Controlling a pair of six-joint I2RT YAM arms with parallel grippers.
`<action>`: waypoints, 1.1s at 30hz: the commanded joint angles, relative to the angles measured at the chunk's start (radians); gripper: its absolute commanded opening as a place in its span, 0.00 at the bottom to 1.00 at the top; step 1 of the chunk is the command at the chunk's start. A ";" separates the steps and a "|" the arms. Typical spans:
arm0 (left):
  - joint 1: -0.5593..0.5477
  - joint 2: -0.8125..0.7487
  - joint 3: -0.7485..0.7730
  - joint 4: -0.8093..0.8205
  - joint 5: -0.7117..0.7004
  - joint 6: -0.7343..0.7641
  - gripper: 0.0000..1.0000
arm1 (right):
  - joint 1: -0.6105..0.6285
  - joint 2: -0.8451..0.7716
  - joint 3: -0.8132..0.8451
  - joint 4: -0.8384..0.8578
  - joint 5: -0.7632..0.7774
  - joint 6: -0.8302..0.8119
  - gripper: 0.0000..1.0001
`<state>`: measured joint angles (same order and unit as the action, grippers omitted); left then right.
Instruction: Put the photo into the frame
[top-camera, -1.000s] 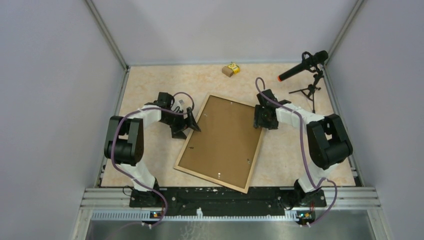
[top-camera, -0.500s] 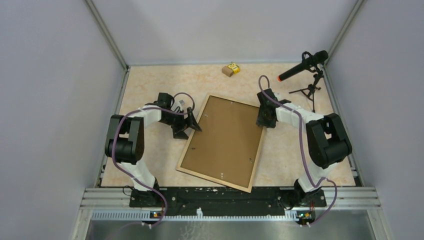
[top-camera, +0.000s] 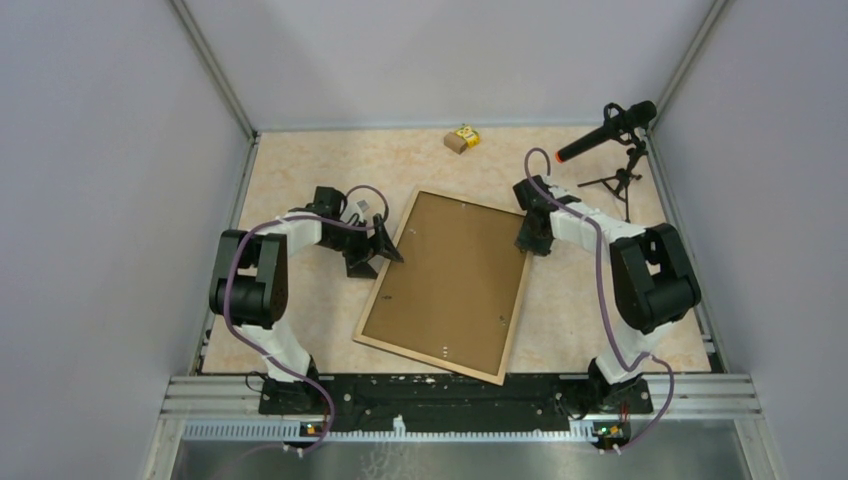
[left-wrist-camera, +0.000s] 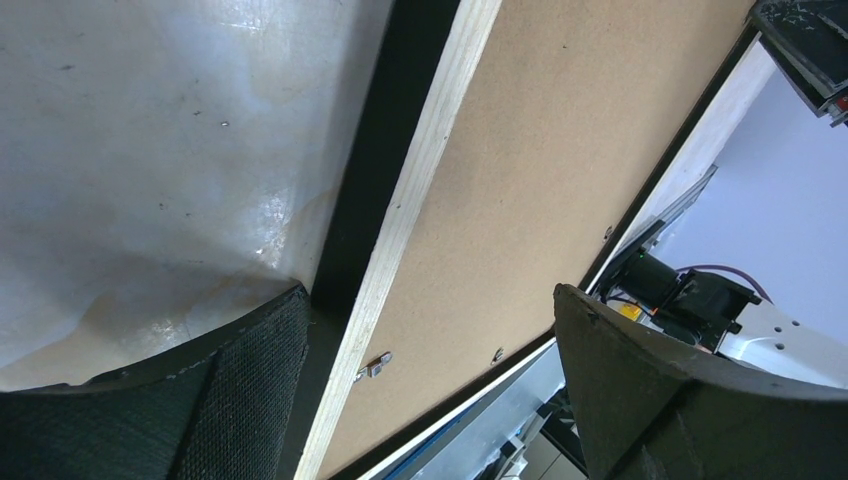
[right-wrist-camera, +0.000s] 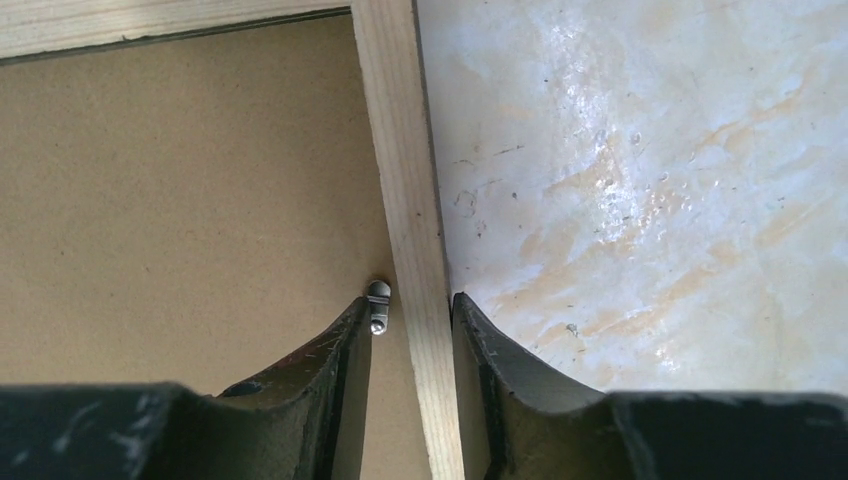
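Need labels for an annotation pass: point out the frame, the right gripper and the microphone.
the frame (right-wrist-camera: 398, 150), right wrist view, on its light-wood rim.
the right gripper (right-wrist-camera: 410, 305), right wrist view, midway between the fingertips straddling that rim.
the microphone (top-camera: 607, 130), top external view, middle of its black barrel.

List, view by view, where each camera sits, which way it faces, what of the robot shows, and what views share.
Top external: high behind the bases, facing down at the table, the frame back-up; left arm and right arm show.
Left wrist: low, facing across the frame's edge; its wide jaws show, the right arm beyond.
Right wrist: facing down; its jaws straddle the frame's wooden rim.
All share the frame.
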<state>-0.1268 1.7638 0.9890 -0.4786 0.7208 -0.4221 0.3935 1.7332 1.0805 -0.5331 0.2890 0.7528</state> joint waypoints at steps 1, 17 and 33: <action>-0.013 0.017 -0.035 0.036 0.039 -0.009 0.95 | -0.001 0.050 -0.030 -0.058 -0.004 0.091 0.00; -0.005 0.008 -0.060 0.060 0.067 -0.029 0.95 | 0.028 0.089 0.020 -0.261 -0.032 0.515 0.00; 0.000 0.014 -0.066 0.070 0.078 -0.030 0.95 | 0.023 -0.135 -0.037 -0.009 -0.045 0.119 0.31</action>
<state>-0.1036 1.7622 0.9535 -0.4248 0.7803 -0.4496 0.3946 1.6962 1.0515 -0.5739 0.3134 0.9779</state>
